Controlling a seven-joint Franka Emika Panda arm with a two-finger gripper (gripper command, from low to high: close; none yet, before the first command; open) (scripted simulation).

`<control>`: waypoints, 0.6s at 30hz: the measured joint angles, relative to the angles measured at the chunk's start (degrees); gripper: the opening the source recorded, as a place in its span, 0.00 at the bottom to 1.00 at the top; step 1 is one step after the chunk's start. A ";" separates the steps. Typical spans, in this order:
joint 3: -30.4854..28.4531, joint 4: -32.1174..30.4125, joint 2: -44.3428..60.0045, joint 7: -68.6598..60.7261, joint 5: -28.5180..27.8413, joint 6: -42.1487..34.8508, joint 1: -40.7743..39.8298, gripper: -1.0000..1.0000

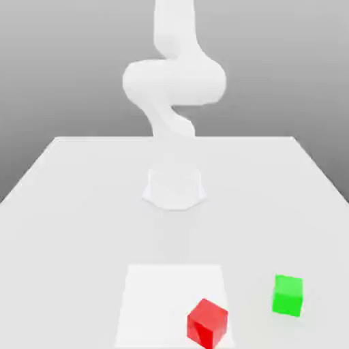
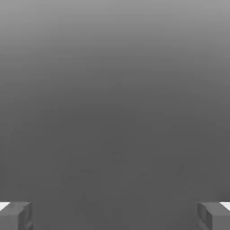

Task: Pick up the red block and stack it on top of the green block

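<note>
Both fingertips sit far apart at opposite edges of the hand view, so the gripper is spread wide and released, with nothing between its pads but plain grey background.

From where I stand, the white table is the biggest thing, stretching across the exterior view. The white arm rises at its far middle from a round base, coiled up tall and high above the surface. Nearer than the base lies a paler square patch on the tabletop.

Taking that patch as my landmark: the red block rests on the patch's near corner toward the exterior view's right, turned so one edge faces the camera. The green block stands off the patch, on bare table farther toward the exterior view's right and slightly farther back than the red one. The two cubes are apart, not touching, and the arm is well away from both.
</note>
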 joint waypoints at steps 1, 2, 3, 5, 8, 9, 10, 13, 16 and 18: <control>-0.88 -0.37 2.26 -2.17 0.51 0.82 1.19 0.50; -1.66 -0.73 4.43 -4.31 1.06 1.60 2.24 0.50; -2.43 -1.08 6.56 -6.38 1.59 2.36 3.29 0.50; -3.93 -1.77 10.77 -10.43 2.57 3.84 5.35 0.50; -5.69 -2.80 17.06 -16.67 4.30 6.10 7.96 0.50; -6.17 -3.14 19.16 -18.75 4.87 6.84 8.72 0.50; -6.58 -3.48 21.26 -20.82 5.44 7.58 9.43 0.50; -7.31 -4.50 27.55 -26.94 7.02 9.79 11.07 0.50; -7.41 -5.53 33.76 -32.68 8.08 12.05 12.10 0.50; -7.43 -6.24 37.83 -36.15 8.27 13.62 12.93 0.50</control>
